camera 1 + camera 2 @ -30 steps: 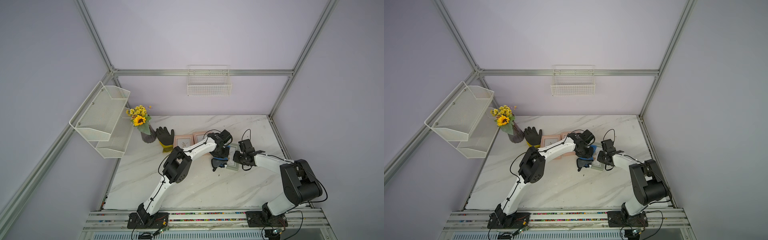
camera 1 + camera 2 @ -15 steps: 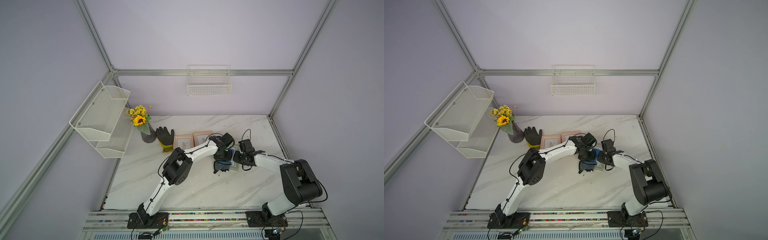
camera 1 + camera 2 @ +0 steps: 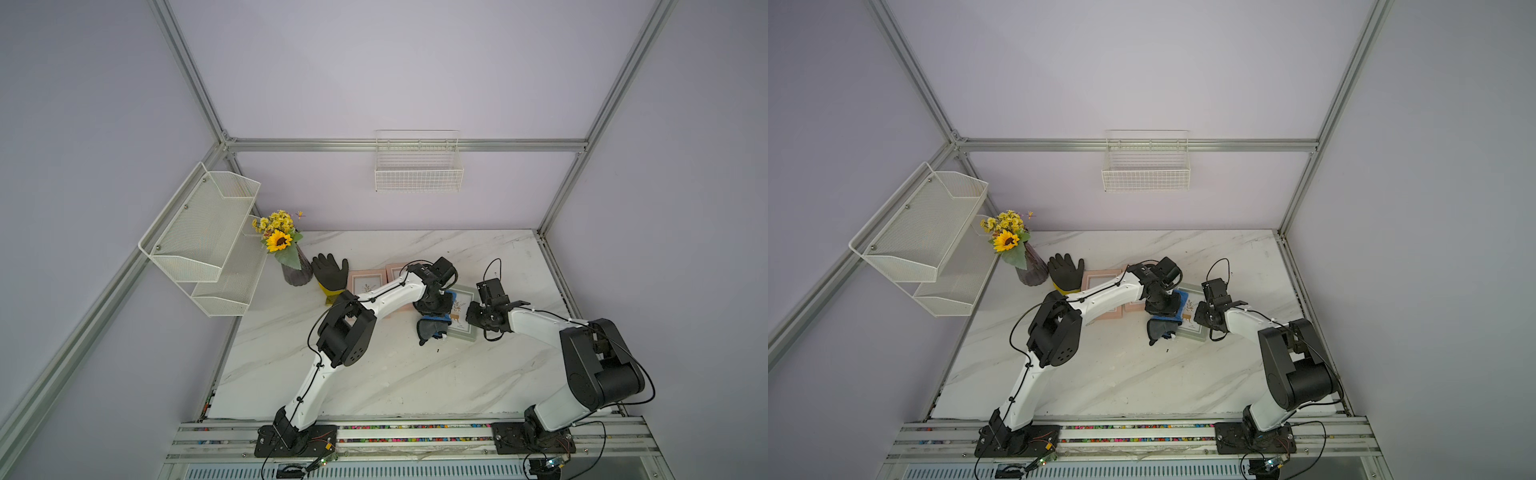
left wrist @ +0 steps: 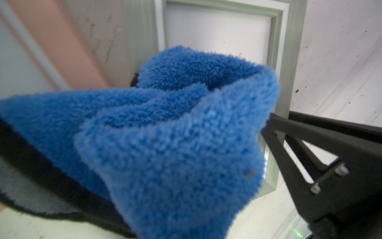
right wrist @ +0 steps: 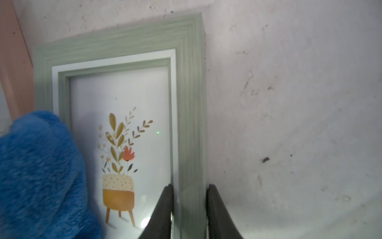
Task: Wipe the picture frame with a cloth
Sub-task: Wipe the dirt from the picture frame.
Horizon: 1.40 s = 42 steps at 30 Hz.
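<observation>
The right fingers (image 5: 166, 209) are clamped across one side rail of the picture frame (image 5: 187, 87), one over the glass and one on the outer edge. That hold looks meant to pin the frame flat on the worktop (image 3: 374, 374) so rubbing cannot slide it. The left fingers (image 3: 432, 307) are clenched on the cloth (image 4: 175, 134) and buried in its bunched folds, so a thick blue wad meets the glass rather than bare metal. The cloth sits on the side of the frame away from the right arm, its grey back trailing onto the worktop, and the plant print shows bare. The frame lies between the arms, just beside two pink frames (image 3: 368, 284), while a glove (image 3: 330, 272) stands well apart, clear of any stroke
</observation>
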### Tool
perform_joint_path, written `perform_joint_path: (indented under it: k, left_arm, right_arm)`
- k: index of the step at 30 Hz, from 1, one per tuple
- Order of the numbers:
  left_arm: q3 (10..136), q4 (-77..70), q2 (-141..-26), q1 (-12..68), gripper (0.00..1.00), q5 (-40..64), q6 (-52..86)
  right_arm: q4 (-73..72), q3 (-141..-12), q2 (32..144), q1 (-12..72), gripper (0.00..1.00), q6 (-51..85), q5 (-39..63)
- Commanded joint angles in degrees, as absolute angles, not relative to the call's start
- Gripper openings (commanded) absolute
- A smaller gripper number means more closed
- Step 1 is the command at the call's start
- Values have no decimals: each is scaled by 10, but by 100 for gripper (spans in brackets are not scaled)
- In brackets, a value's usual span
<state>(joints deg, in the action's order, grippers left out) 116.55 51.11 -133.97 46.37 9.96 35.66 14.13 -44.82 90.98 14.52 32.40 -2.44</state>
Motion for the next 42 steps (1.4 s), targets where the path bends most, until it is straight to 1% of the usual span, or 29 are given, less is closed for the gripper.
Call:
perform_joint_path:
  k: [1,6,10,15,17,22,25,28,33,36,42]
  left_arm:
    - [1253,557,-1403,467,8,75,340]
    - [1380,580,-1479,438,9,37,334]
    - [1425,570,-1491,420,9,18,319]
    - [1372,555,-1457,423,10,36,310]
    - [1325,553,-1435,432,9,46,310]
    - [1151,519,-1345,469,9,54,316]
    - [1070,504,-1296,482,9,60,329]
    - [1019,490,-1260,497,9,62,338]
    - [1026,465,-1276,500,9,89,350]
    - [1077,459,-1313,504,9,133,363]
    - [1171,458,-1366,523,9,173,379]
  right_arm:
    - [160,-442,910,141,18,330,-40]
    - [161,-438,905,141,18,330,-40]
    - [160,-436,903,141,18,330,-40]
    - [160,-438,906,141,18,330,-43]
    - [161,-441,908,141,18,328,-46]
    - [162,-446,914,141,18,326,-52]
    - [162,-450,917,140,18,325,-53]
    - [162,-455,922,139,18,324,-50]
    - [159,-456,921,139,18,325,-42]
    - [159,-453,918,139,18,327,-38]
    - [156,-443,913,139,18,331,-35]
